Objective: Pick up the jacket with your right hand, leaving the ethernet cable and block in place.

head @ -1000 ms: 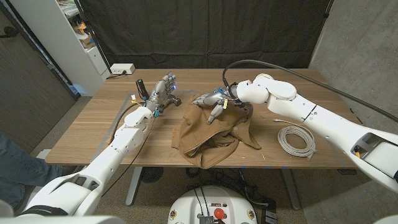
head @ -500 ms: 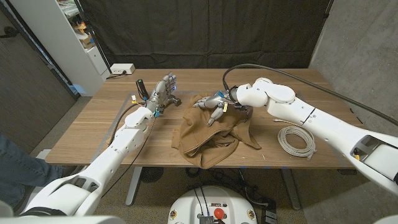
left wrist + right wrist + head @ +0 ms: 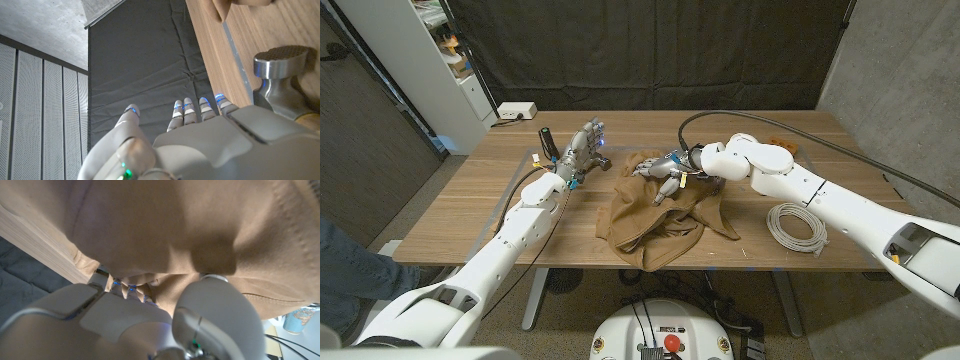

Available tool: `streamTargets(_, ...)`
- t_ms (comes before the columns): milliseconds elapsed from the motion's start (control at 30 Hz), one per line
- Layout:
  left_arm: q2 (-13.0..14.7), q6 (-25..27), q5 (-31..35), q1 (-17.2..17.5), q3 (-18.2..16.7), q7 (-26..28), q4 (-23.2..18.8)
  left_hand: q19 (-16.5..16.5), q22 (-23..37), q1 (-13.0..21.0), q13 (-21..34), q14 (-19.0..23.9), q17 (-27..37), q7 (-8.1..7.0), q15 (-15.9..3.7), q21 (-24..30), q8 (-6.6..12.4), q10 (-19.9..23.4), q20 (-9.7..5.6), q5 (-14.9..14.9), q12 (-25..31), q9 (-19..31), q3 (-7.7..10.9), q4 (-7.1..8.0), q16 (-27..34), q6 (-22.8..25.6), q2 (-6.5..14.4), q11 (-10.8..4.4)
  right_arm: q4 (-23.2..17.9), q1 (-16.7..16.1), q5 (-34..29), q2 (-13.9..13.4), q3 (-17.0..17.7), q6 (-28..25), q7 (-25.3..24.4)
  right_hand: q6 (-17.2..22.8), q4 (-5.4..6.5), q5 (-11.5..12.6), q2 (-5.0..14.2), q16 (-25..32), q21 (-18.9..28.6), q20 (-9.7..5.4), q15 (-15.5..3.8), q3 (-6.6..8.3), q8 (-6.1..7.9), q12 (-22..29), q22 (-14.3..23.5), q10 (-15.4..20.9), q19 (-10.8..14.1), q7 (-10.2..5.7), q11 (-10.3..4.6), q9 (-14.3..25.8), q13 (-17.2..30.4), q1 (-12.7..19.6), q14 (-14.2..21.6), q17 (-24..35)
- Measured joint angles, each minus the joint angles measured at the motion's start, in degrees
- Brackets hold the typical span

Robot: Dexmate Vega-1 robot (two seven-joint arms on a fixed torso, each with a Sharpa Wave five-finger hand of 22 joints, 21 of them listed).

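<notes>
The tan jacket [image 3: 660, 215] lies crumpled at the table's front middle, with one part hanging over the front edge. My right hand [image 3: 661, 170] is on its far upper part, fingers stretched down onto the cloth. In the right wrist view the fingertips [image 3: 122, 287] sink into a fold of the jacket [image 3: 165, 225], and no pinch shows. The white coiled ethernet cable [image 3: 797, 222] lies on the table to the right of the jacket. A small orange-brown block [image 3: 780, 146] sits behind my right arm. My left hand [image 3: 582, 150] stands far left of the jacket, fingers apart, holding nothing.
A hammer's metal head [image 3: 279, 64] lies close beside my left hand, and a black handle [image 3: 546, 140] stands just left of that hand. A white power strip [image 3: 516, 111] lies at the far left corner. A shelf unit [image 3: 430, 60] stands left of the table.
My right hand has moved down onto the jacket's far part and the arm has dropped lower, uncovering the block behind it. The left hand has stayed put.
</notes>
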Motion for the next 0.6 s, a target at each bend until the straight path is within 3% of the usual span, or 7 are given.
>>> streamTargets(100,0.06,0.17,0.02,0.04,0.01,0.03,-0.20,0.00,0.00,0.00,0.00,0.00,0.00,0.00,0.00,0.00,0.00,0.00,0.00,0.00,0.00,0.06,0.00,0.00,0.00,0.00,0.00,0.00,0.62,-0.08,-0.51,0.24,-0.16,0.32,-0.73,1.96,-0.24,0.35,0.67,1.73,2.44,1.41,-1.89,-0.24,0.07,1.07,0.00,1.61,6.94,-0.61,-0.95,0.34,0.60,2.21,4.97,0.44)
streamTargets(200,0.15,0.29,0.03,0.10,0.01,0.05,-0.33,0.00,0.00,0.00,0.00,0.00,0.00,0.00,0.00,0.00,0.00,0.00,0.00,0.00,0.00,0.06,0.00,0.00,0.00,0.00,0.00,0.00,1.27,-0.14,-1.08,0.49,-0.32,0.65,-1.50,4.58,-0.24,0.34,1.34,3.32,4.87,2.11,-3.47,-0.24,0.21,2.31,0.02,4.97,7.66,-1.44,-1.66,0.61,1.17,3.87,9.58,0.98)
streamTargets(267,0.20,0.37,0.03,0.13,0.01,0.10,-0.44,0.00,0.00,0.00,0.00,0.00,0.00,0.00,0.00,0.00,0.00,0.00,0.00,0.00,0.00,0.06,0.00,0.00,0.00,0.00,0.00,0.00,2.08,-0.16,-1.42,0.82,-0.58,0.84,-1.95,6.57,-0.24,0.33,1.74,4.59,4.92,3.00,-4.66,-0.24,0.63,3.29,0.02,7.41,12.23,-1.88,-2.32,0.94,1.59,4.88,12.42,1.67)
streamTargets(433,0.23,0.42,0.03,0.14,-0.02,0.16,-0.50,0.00,0.00,0.00,0.00,0.00,0.00,-0.32,0.00,0.00,0.00,0.00,0.00,0.00,0.00,0.06,0.00,0.00,0.00,0.32,0.00,0.00,3.18,-0.16,-1.86,1.25,-0.89,1.21,-2.80,9.96,-0.42,0.05,2.68,6.20,5.77,1.99,-6.30,-0.06,1.67,4.98,-0.23,12.34,14.46,-3.00,-3.22,1.19,2.28,6.29,16.07,2.50)
streamTargets(533,0.24,0.42,0.03,0.14,-0.05,0.16,-0.50,0.00,0.00,0.00,0.00,0.00,0.00,-0.32,0.00,0.00,0.00,0.00,0.00,0.00,0.00,0.05,0.00,0.00,0.00,0.31,0.00,0.00,3.93,-0.14,-2.19,1.49,-1.08,1.51,-3.65,11.74,-0.57,0.05,3.36,6.94,5.78,2.59,-6.44,0.10,2.30,5.63,-0.26,13.68,15.09,-3.32,-3.72,1.33,2.57,7.34,17.01,2.94)
streamTargets(567,0.23,0.42,0.00,0.13,-0.06,0.16,-0.49,0.00,0.00,0.00,0.00,0.00,0.00,-0.32,0.00,0.00,0.00,0.00,0.00,0.00,0.00,0.05,0.00,0.00,0.00,0.32,0.00,0.00,4.29,-0.15,-2.29,1.59,-1.15,1.62,-4.06,12.36,-0.57,-0.22,3.62,7.24,5.84,1.87,-6.67,0.10,2.34,5.83,-0.25,14.37,15.83,-3.49,-3.81,1.44,2.76,7.65,17.65,3.14)
streamTargets(600,0.23,0.42,0.00,0.13,-0.06,0.16,-0.48,0.00,0.00,0.00,0.00,0.00,0.00,-0.32,0.00,0.00,0.00,0.00,0.00,0.00,0.00,0.05,0.00,0.00,0.00,0.32,0.00,0.00,4.29,-0.15,-2.32,1.59,-1.15,1.65,-4.23,13.08,-0.69,-0.47,4.02,7.66,5.84,2.27,-7.05,0.22,2.59,5.96,-0.25,15.04,17.02,-3.79,-3.86,1.54,2.97,8.05,18.43,3.32)
